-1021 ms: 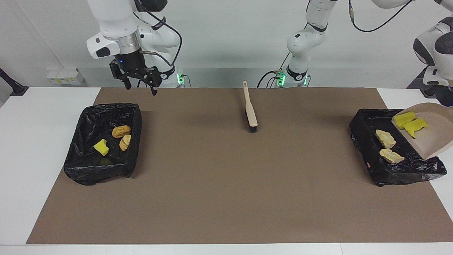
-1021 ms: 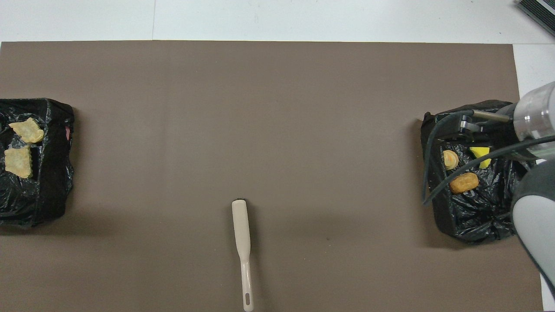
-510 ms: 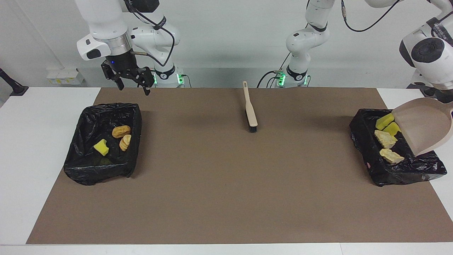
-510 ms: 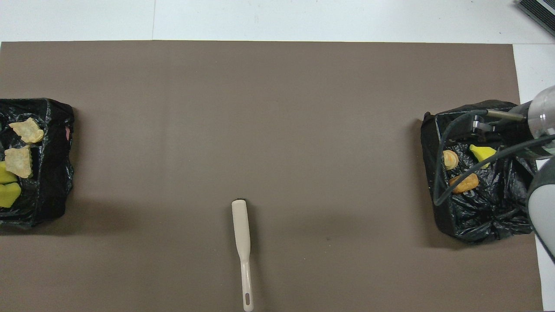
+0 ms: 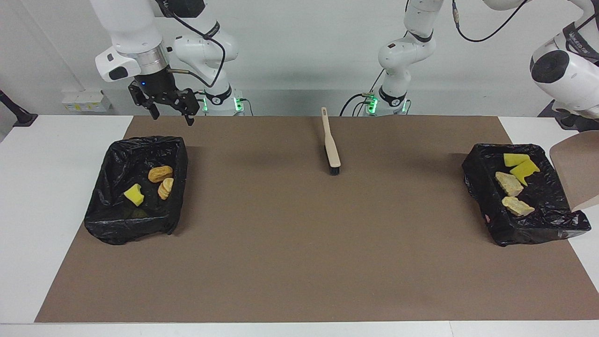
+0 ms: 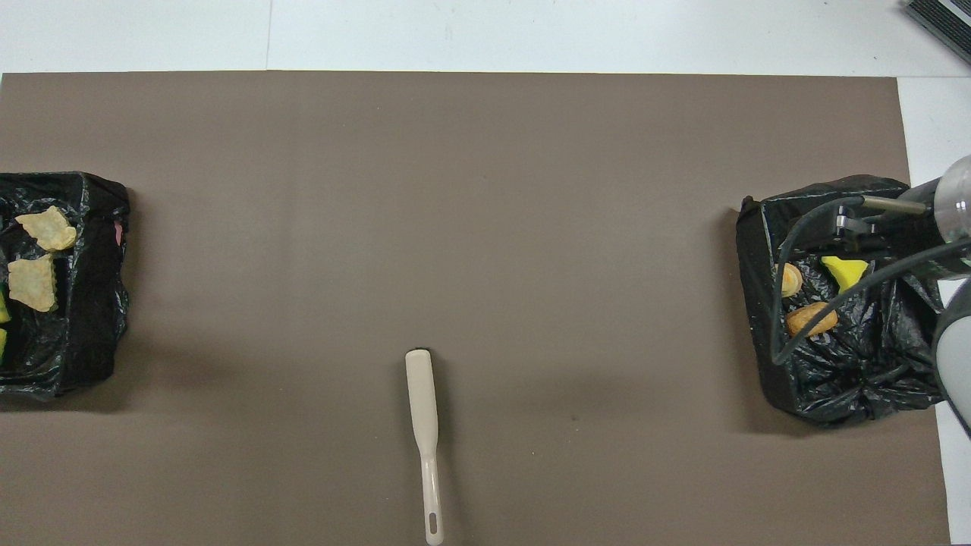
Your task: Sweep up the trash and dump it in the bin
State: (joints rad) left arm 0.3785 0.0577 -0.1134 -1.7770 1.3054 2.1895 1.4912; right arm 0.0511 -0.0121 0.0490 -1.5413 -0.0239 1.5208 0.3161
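Spread wide, the jaws of the right gripper (image 5: 170,115) are seen empty in the facing view, raised over the edge of the brown mat (image 5: 299,262) at the right arm's end of the table. A black-lined bin (image 5: 112,220) is set on the mat just below it in that view, and three pieces of trash are held inside: a yellow sponge chunk (image 5: 134,194) and two tan-orange bread pieces (image 5: 160,173) lying side by side, touching or nearly so.

At the left arm's end a second black-lined bin (image 5: 538,229) is placed on the mat. Two yellow sponge pieces (image 5: 520,164) are found in its part nearer to the robots, and two pale bread pieces (image 5: 509,183) lie beside them, farther from the robots. A beige dustpan (image 5: 578,173) is held up just beside this bin, at the table's end. The left gripper is out of view past the picture's edge; its jaws are taken to be closed, presumably on the dustpan's handle, though the grip itself cannot be seen.

A beige brush (image 5: 330,145) is left lying on the mat between the two bins, near the robots, its dark bristles pointed away from them.
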